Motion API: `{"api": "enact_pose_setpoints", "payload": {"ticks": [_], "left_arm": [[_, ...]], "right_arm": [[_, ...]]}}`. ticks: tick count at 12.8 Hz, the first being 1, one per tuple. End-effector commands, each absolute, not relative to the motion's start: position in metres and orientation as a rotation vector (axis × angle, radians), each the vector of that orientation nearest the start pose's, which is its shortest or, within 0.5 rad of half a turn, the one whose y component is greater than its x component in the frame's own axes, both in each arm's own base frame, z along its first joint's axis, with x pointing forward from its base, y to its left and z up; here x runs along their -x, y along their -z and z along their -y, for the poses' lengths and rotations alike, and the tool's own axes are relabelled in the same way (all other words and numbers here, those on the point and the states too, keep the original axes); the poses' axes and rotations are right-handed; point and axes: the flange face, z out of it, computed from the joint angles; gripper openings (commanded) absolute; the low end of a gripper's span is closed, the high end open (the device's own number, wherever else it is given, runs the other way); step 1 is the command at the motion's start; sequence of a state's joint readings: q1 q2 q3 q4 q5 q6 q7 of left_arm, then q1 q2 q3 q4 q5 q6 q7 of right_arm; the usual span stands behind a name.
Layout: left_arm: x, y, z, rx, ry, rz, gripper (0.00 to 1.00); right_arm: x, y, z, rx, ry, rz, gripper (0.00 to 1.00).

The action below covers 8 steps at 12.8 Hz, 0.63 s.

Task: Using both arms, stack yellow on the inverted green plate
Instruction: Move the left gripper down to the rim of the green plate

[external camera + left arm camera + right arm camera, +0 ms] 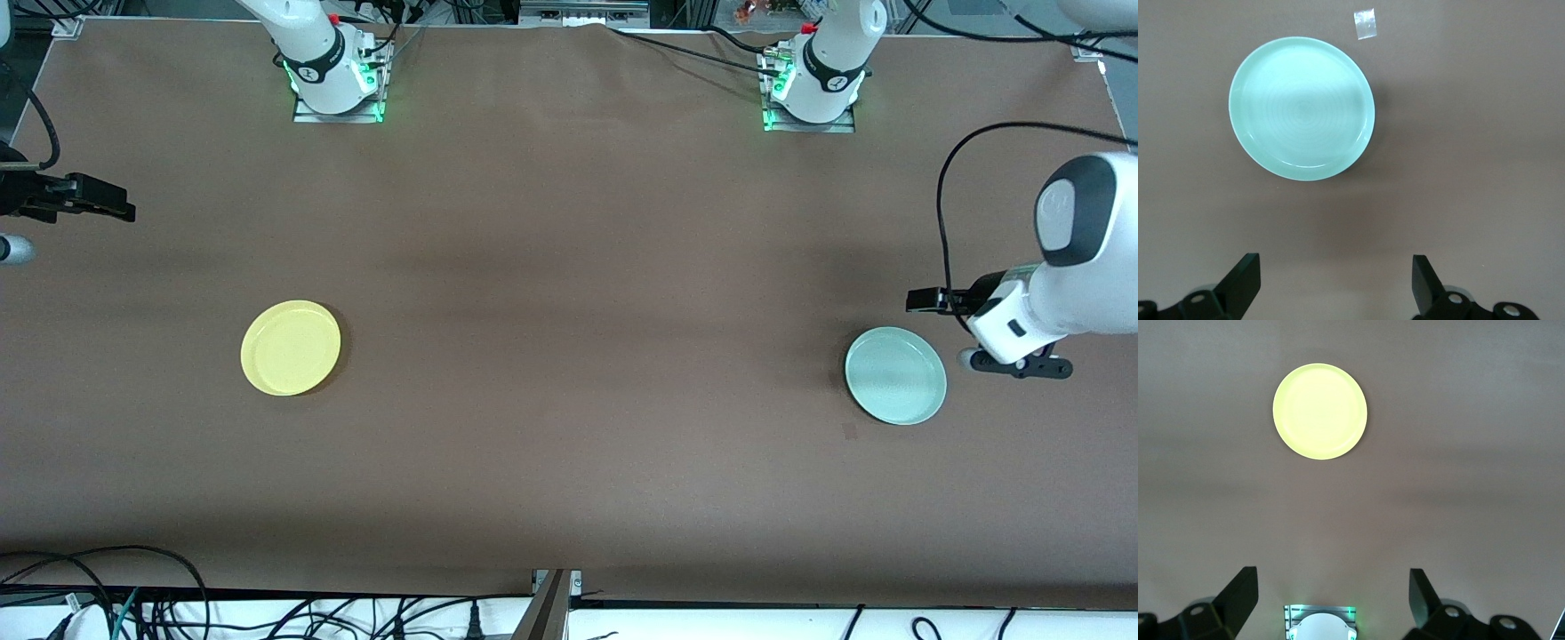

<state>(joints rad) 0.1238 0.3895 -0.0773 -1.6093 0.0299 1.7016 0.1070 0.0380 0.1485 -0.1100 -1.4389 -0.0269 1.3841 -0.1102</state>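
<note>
**Two plates lie apart, both grippers are up with wide jaws**

The green plate (895, 375) is the thing closest to the front edge of the brown table (569, 267). It sits flat near the left arm's end of the table, with its rim pointing up. A small clear bit of tape (1365, 25) lies on the table just beside it. Nothing touches the plate.

The yellow plate (291, 347) is a little farther from the front edge. It sits flat toward the right arm's end of the table, also with its rim up. It is well apart from the green plate, with a long bare stretch of table between them. Nothing touches it either.

The left gripper (1336, 280) hangs in the air over the table's edge at the left arm's end, just beside the green plate. Its jaws are spread wide, and only bare table shows between them. It holds nothing.

The right gripper (1333, 597) hangs in the air over the table's edge at the right arm's end, well apart from the yellow plate. Its jaws are spread wide too, and it holds nothing.

Farthest away, the two arm bases stand along the back edge of the table, with green lights glowing on them.
</note>
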Motion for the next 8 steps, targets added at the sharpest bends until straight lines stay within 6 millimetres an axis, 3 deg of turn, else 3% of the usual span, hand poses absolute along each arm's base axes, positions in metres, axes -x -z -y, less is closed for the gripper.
{"api": "enact_pose_setpoints", "payload": {"ticks": [1,3,5,6,8], "left_arm": [[-0.650,-0.353,-0.069,3.098,-0.407,-0.114,1.00],[-0.646,-0.313,-0.107,3.102,-0.380,-0.079,1.00],[-0.632,-0.276,-0.116,3.112,-0.302,-0.080,1.00],[-0.621,-0.260,-0.131,3.115,-0.307,-0.049,1.00],[-0.607,-0.235,-0.135,3.047,-0.295,-0.112,1.00]], "right_arm": [[-0.578,-0.591,0.042,3.140,-0.311,0.031,1.00],[-0.578,-0.591,0.042,3.140,-0.313,0.031,1.00],[-0.578,-0.591,0.042,3.140,-0.313,0.031,1.00],[-0.578,-0.590,0.042,3.139,-0.316,0.031,1.00],[-0.578,-0.591,0.043,3.140,-0.311,0.029,1.00]]}}
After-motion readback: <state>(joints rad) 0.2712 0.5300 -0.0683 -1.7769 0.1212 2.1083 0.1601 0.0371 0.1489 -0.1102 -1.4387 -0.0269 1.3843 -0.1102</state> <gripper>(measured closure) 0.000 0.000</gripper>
